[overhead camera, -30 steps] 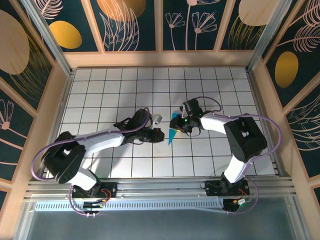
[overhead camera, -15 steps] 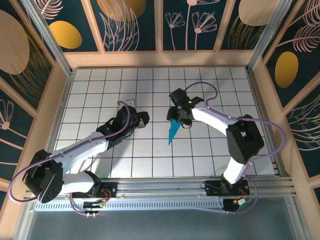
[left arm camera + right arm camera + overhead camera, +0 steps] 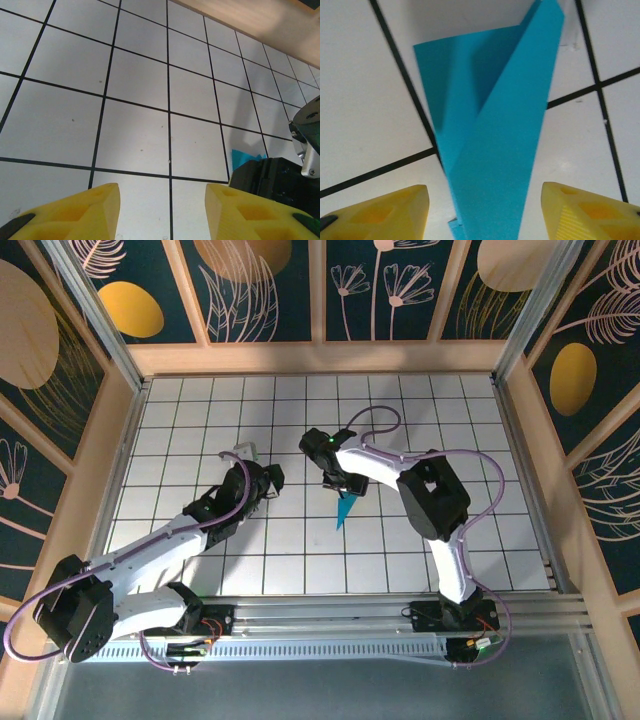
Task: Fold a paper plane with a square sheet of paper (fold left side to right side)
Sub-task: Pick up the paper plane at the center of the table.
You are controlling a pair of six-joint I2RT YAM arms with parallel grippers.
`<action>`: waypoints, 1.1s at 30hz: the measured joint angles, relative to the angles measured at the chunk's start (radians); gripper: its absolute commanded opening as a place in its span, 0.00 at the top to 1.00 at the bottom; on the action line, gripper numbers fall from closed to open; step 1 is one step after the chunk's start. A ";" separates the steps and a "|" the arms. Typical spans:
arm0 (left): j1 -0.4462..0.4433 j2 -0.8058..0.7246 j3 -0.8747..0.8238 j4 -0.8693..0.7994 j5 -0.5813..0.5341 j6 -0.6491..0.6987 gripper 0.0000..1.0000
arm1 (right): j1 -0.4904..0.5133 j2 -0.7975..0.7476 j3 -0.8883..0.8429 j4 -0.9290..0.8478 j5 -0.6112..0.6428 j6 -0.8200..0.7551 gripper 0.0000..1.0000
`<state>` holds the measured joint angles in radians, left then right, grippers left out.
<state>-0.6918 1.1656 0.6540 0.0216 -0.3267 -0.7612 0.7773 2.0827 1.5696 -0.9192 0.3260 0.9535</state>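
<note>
My left arm (image 3: 175, 535) lies low and stretched across the counter (image 3: 200, 420), reaching from the near left corner toward the middle. The left jaws stand apart over bare tile, with nothing between the yellow fingertips (image 3: 75, 215).

My right arm (image 3: 432, 502) rises from its base, bends hard at the elbow and doubles back leftward. That brings its wrist down over the wide end of the paper plane (image 3: 343, 512). The right jaws are open too. Their yellow tips sit on either side of the plane (image 3: 495, 135) without touching it, and the paper lies flat on the counter near the centre. The two wrists are near each other but apart.

From above, the right wrist hides the plane's upper part, and only the tapering end shows, its point aimed at the near edge. From my left wrist camera the black body of the right wrist blocks all but one blue corner.

The plane is thin, matte cyan-blue paper, a narrow dart with crisp diagonal creases and one flap overlapping another. The counter is white tile ruled with thin black lines, rimmed in pale wood (image 3: 320, 358). Dark blue panels (image 3: 250, 290) with gold discs and line-drawn flowers stand behind.
</note>
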 measured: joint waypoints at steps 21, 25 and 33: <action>0.000 0.000 -0.002 0.000 0.002 0.000 0.50 | 0.002 0.026 0.007 -0.058 0.048 0.026 0.72; 0.000 0.000 -0.002 0.000 0.003 0.000 0.50 | 0.004 0.026 0.007 -0.064 0.051 0.026 0.73; 0.000 0.000 -0.002 0.000 0.004 0.001 0.50 | 0.014 0.026 0.007 -0.083 0.058 0.026 0.76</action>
<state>-0.6918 1.1660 0.6525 0.0219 -0.3229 -0.7605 0.7914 2.1082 1.5768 -1.0019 0.3836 0.9794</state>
